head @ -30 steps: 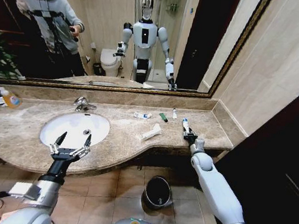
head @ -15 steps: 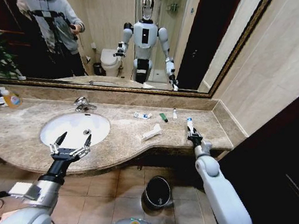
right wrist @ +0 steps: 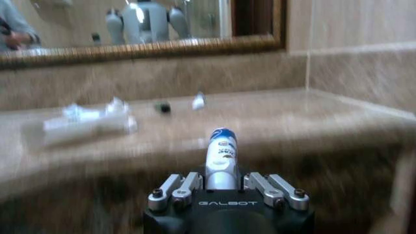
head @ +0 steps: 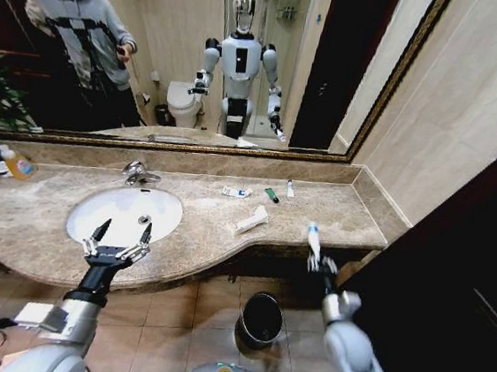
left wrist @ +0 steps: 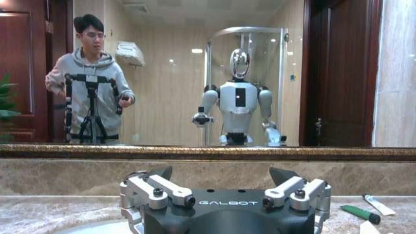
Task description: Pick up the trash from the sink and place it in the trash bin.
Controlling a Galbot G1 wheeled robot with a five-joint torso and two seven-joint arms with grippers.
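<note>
My right gripper (head: 316, 259) is shut on a white tube with a blue cap (head: 312, 237) and holds it roughly level just off the counter's front edge, above and right of the black trash bin (head: 261, 319) on the floor. The right wrist view shows the same tube (right wrist: 219, 153) clamped in that gripper (right wrist: 219, 181). On the counter lie a long white wrapper (head: 252, 219), a white-blue packet (head: 236, 191), a green stick (head: 271, 195) and a small white tube (head: 290, 189). My left gripper (head: 120, 242) hangs open over the front rim of the white sink (head: 131, 205).
A chrome faucet (head: 137, 172) stands behind the basin and an orange-labelled bottle (head: 18, 164) at the counter's far left. A mirror backs the counter, with a wall and dark door panel on the right. Tiled floor surrounds the bin.
My right arm has drawn back from the counter's right end towards me, carrying the tube past the front edge. The left arm has not moved.
</note>
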